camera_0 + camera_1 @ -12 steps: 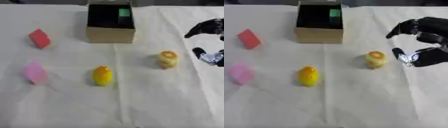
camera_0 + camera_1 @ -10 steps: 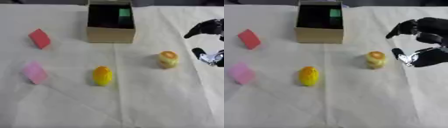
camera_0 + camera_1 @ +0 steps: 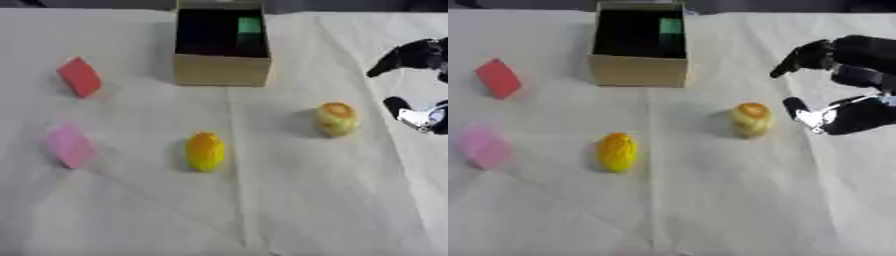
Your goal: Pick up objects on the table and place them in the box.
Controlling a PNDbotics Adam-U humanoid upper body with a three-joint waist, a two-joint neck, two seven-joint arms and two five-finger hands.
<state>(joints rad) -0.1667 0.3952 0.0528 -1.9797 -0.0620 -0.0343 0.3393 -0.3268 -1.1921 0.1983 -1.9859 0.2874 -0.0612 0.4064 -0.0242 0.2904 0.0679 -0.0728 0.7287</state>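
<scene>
Four items lie loose on the cloth (image 3: pixel 710 200); right hand (image 3: pixel 846 85), spread wide, flanks the yellow bun (image 3: pixel 751 119), likely for grasping toward the box (image 3: pixel 639 75).

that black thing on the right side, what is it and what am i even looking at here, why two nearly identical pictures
It is the robot's right hand, black with silver parts, its fingers spread and holding nothing. The two pictures come from the two eyes of one camera in the robot's head, looking down at a table covered with a white cloth, so they nearly match. On the cloth lie a red block, a pink block, a yellow-orange oval object and a short yellow cylinder with an orange top, the nearest thing to the hand. At the far side stands an open cardboard box with a green block inside. The left hand shows in neither view.
</scene>
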